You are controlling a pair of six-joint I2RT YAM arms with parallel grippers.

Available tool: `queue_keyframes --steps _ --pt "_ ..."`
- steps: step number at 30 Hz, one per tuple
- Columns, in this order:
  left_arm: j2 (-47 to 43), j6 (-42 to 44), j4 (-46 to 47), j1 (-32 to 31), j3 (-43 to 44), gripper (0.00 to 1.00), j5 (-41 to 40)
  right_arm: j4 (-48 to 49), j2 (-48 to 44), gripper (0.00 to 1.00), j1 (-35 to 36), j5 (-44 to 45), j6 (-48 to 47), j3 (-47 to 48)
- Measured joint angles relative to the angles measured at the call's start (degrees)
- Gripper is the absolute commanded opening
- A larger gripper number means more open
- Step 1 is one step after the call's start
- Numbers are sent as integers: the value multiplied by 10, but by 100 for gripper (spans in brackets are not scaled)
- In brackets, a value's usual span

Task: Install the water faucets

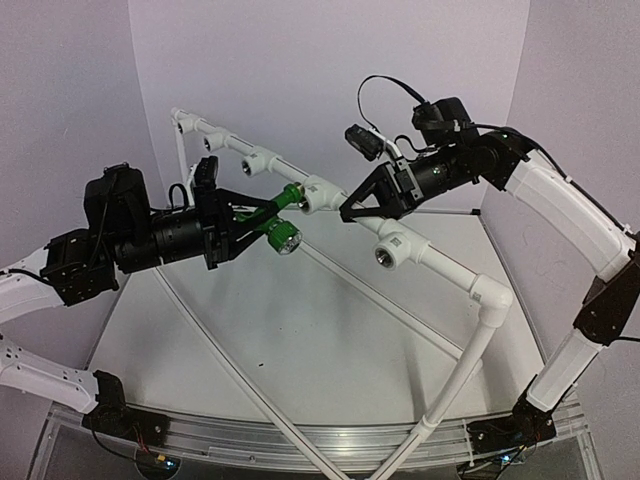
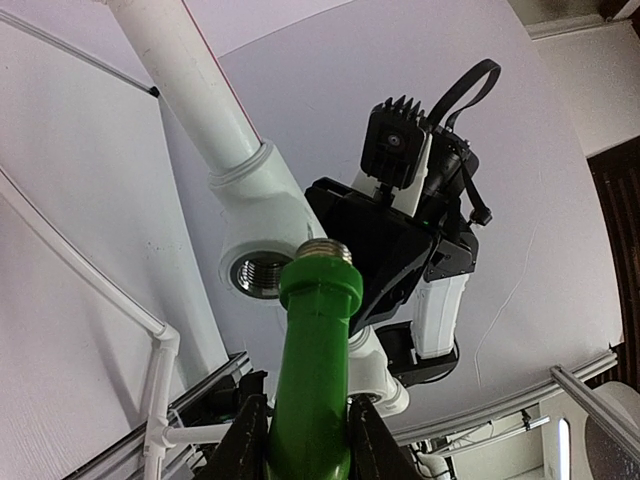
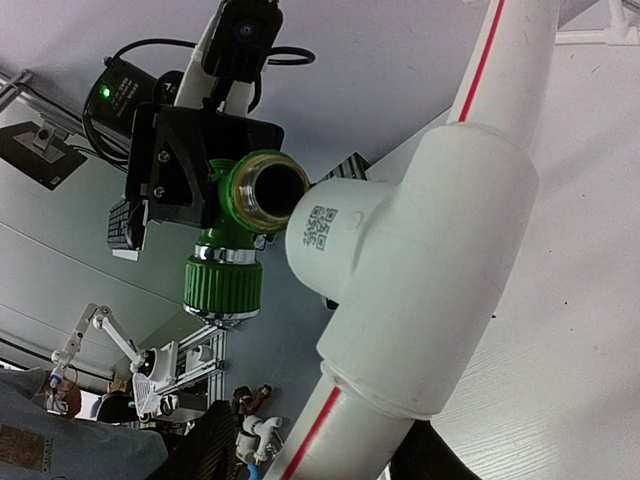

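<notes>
The left gripper (image 2: pixel 308 445) has its jaws clamped on the body of the green faucet (image 2: pixel 318 340), holding it well above the counter (image 1: pixel 300 340) with its threaded end (image 2: pixel 327 250) leading. That end sits just beside the open port (image 2: pixel 260 275) of the white tee fitting (image 2: pixel 262 215), slightly off its axis and not yet entered. Beyond, the right gripper (image 1: pixel 348 208) straddles the pipe right next to the same tee, probably to brace the pipe (image 1: pixel 440 260) against the screwing-in. I cannot tell whether its jaws actually grip.
</notes>
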Motion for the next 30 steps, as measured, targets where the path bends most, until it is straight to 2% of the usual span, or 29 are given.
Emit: queue_keyframes --steps 4,9,18,30 --pt "0 -11 -6 0 3 0 3 -3 0 42 0 1 17 0" --pt "-8 -24 -26 -1 3 0 3 -13 0 28 -1 6 60 5" --pt "-16 -74 -42 -6 3 0 3 -15 0 15 0 9 68 7" --pt "-12 -169 -5 -10 -2 0 2 -16 0 0 0 9 79 7"
